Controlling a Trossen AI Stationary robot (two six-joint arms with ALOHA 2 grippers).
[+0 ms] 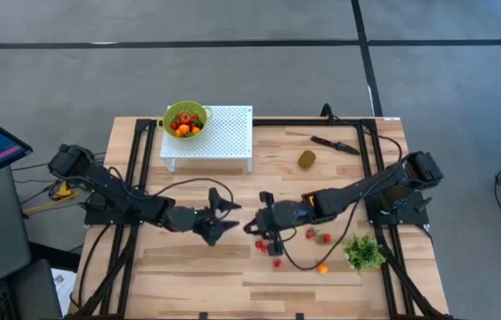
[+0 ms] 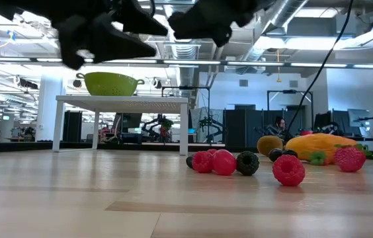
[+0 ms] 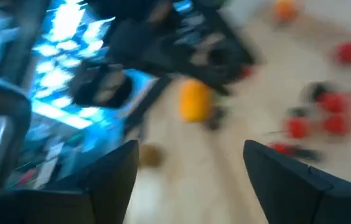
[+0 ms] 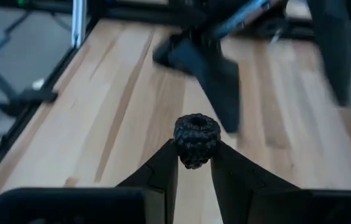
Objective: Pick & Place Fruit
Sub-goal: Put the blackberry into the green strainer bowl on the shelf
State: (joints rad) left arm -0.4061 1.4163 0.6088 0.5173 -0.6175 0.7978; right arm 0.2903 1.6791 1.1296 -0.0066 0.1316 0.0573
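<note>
Two claws are facing each other above mid-desk: your right claw (image 4: 194, 163) is pinching a blackberry (image 4: 196, 139), your left claw (image 1: 222, 216) is gaping empty just beside it, nearer the green colander (image 1: 185, 120).

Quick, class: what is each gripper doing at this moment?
Left gripper: open, empty, above mid-table.
Right gripper: shut on a blackberry, above the table.
</note>
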